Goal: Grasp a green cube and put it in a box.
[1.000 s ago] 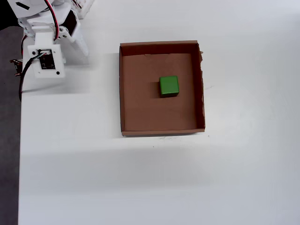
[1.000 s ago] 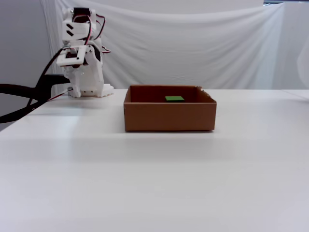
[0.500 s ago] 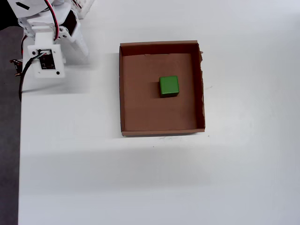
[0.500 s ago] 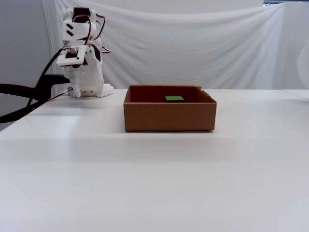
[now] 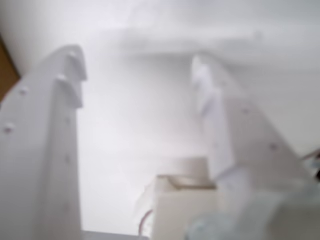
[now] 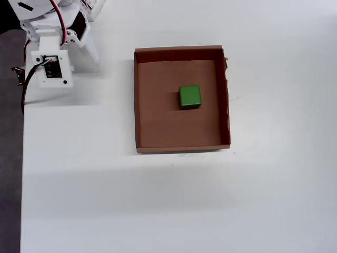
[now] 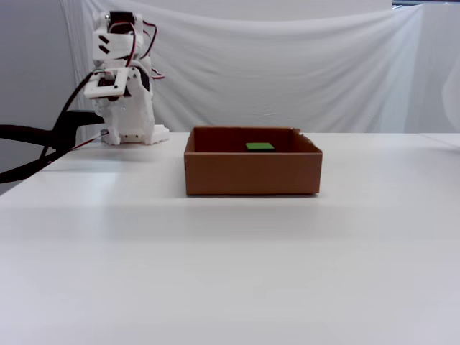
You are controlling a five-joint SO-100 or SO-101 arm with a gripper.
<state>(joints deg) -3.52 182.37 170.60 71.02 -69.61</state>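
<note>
Green cube (image 6: 189, 97) is sitting inside the box (image 6: 140, 100), slightly toward 1 o'clock of its centre in the overhead view, nothing touching it. Arm (image 6: 52, 42) is parking at 10 o'clock of the box on the white counter (image 6: 158, 211). Tool (image 5: 137, 82) jaws are standing apart, empty. Placement looks complete; no further move seems called for.

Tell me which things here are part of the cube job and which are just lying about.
Part of the job: green cube, resting inside the box; gripper, open, empty.

Just there: white table, white cloth backdrop, black cable.
</note>
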